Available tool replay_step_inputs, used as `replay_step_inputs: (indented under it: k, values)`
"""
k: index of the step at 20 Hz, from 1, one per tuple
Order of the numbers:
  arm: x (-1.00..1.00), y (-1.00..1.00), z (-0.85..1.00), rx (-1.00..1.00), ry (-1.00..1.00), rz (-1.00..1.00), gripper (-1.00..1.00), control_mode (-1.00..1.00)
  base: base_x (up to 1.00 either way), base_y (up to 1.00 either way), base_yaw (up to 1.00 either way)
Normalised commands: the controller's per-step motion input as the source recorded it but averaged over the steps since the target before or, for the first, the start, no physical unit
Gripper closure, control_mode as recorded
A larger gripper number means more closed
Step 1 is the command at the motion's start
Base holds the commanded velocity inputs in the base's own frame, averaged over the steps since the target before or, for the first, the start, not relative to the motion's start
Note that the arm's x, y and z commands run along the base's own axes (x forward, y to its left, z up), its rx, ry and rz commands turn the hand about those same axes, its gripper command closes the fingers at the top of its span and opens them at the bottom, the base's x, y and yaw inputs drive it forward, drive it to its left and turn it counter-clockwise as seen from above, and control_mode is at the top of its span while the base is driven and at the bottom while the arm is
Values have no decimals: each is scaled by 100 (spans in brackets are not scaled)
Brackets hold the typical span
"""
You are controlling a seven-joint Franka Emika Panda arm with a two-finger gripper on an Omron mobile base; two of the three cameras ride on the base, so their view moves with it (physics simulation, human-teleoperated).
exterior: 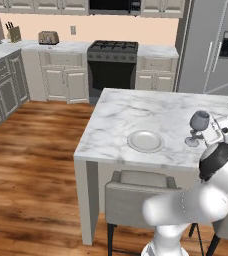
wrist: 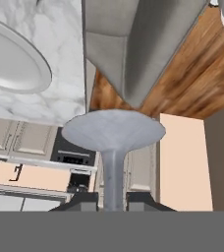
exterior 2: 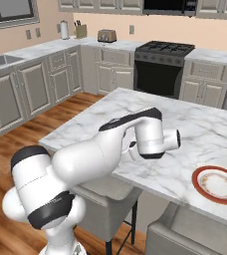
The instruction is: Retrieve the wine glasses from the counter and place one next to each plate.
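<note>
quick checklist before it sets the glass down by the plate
1. Glass held: ok, gripper shut on its stem.
2. Glass upright: ok, foot lowest in the left base view.
3. Glass over the island, right of the grey plate: ok.
4. Foot on the marble: cannot tell.
5. Landing spot bare: ok.
6. Red-rimmed plate has a glass: not ok, none beside it.

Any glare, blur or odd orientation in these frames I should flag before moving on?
Left base view: even, flat light, the wine glass sharp beside the pale plate. Right base view: the arm blocks the island's middle; the red-rimmed plate is clear. Hand view: rolled upside down, the glass's foot looms large; no glare.
</note>
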Motion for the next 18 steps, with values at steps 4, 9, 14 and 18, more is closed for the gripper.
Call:
replay_step_inputs:
  k: [4, 9, 14, 18]
  values:
    - [22, -14, -26, 0, 2, 0, 100, -100, 0, 0, 0]
    - [31, -7, -29, 0, 1, 0, 100, -100, 0, 0, 0]
    - [35, -2, -23, 0, 1, 0, 100, -100, 0, 0, 0]
    - [31, -12, -23, 0, 4, 0, 100, -100, 0, 0, 0]
